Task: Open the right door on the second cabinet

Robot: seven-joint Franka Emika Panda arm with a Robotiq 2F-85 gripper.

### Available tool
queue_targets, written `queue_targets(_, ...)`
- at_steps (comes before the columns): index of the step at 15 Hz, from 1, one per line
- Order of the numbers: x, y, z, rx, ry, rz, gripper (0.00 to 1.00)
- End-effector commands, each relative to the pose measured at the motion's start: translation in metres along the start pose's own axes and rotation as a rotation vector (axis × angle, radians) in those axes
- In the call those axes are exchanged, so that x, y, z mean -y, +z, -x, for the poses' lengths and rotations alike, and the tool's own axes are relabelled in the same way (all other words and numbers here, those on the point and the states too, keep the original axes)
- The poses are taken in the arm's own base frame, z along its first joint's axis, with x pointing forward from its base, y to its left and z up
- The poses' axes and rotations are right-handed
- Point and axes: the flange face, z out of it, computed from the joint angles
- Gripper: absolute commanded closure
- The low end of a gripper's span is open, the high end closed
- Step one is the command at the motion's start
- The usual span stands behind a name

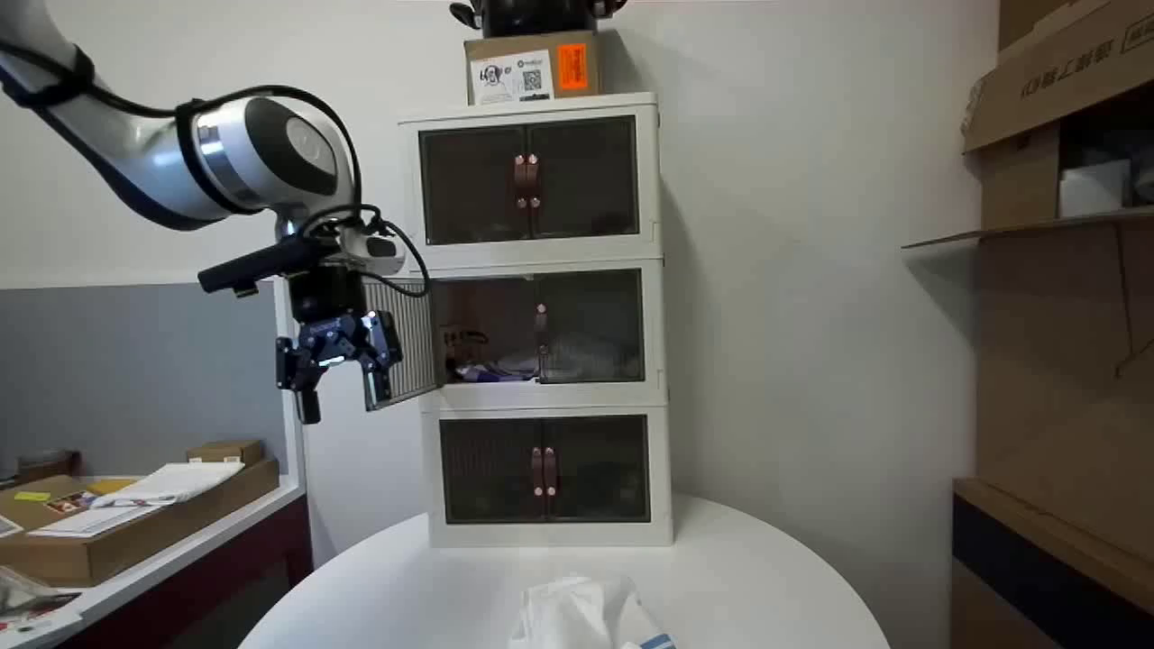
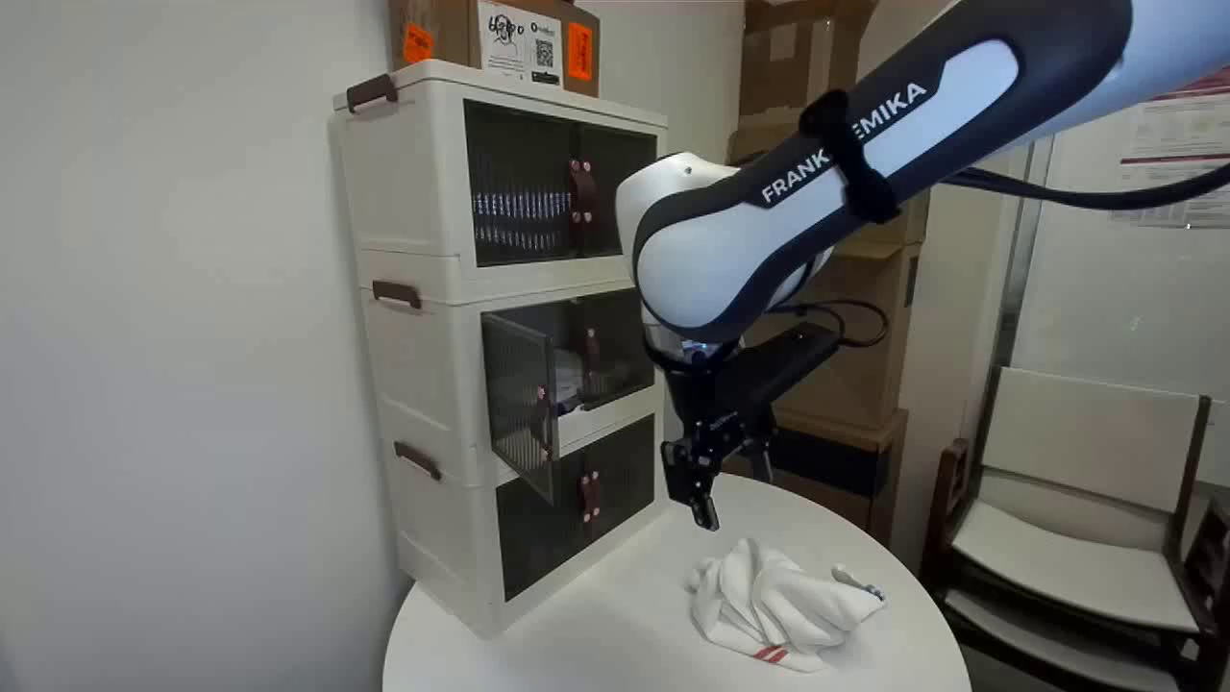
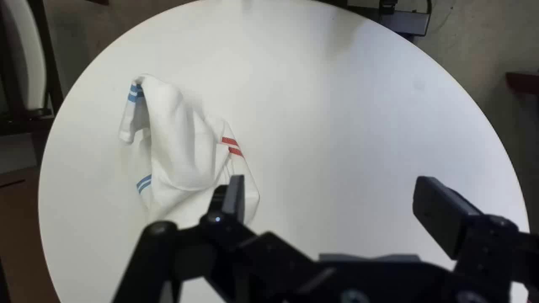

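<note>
The right door (image 1: pixel 595 333) is seen closed, level with the front of the second cabinet (image 1: pixel 541 395), the middle unit of three alike white boxes stacked on the far part of the surface (image 1: pixel 766 577). Its small dark-red handle (image 1: pixel 541 329) is fixed at the inner, left edge. The matching left door (image 2: pixel 519 394) is turned outward on its left hinge, and through its opening white and purplish items (image 1: pixel 498 370) can be glimpsed, too indistinct to be named. The upper unit (image 1: pixel 530 251) and the lower unit (image 1: pixel 550 534) are both closed, their paired handles set side by side at the middle. The gripper (image 3: pixel 333 196) is held in the air, pointed downward, to the left of the right door and nearer than the cabinet; its fingers (image 3: pixel 442 212) are spread wide and nothing is grasped. A gap between it and the open left door is shown in an exterior view. Lower down, a crumpled white cloth (image 3: pixel 181 143) with blue and red stripes is seen on the near part of the surface. The stack is topped by a labelled cardboard box (image 1: pixel 572 86), and a dark pot-like object (image 1: pixel 538 16) is placed upon it. Farther left, a flat carton (image 1: pixel 189 518) is topped with white sheets (image 1: pixel 171 485); at the right, more cardboard (image 1: pixel 1064 342) is piled.
</note>
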Motion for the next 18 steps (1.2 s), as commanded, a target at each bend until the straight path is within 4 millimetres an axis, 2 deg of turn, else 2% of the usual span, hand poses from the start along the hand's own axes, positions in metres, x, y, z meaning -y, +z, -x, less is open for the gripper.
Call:
queue_targets(1, 0.000, 0.000, 0.000, 0.001, 0.000, 0.000, 0.00)
queue_targets(3, -0.009, -0.003, -0.002, -0.062, 0.000, -0.065, 0.00)
queue_targets(5, -0.030, -0.005, -0.009, -0.172, 0.000, -0.140, 0.00)
queue_targets(7, -0.056, 0.000, -0.016, -0.271, -0.041, -0.177, 0.00)
queue_targets(10, -0.107, 0.014, -0.015, -0.411, -0.096, -0.223, 0.00)
queue_targets(13, -0.148, 0.023, -0.020, -0.533, -0.131, -0.283, 0.00)
queue_targets(18, -0.195, 0.012, -0.038, -0.719, -0.204, -0.437, 0.00)
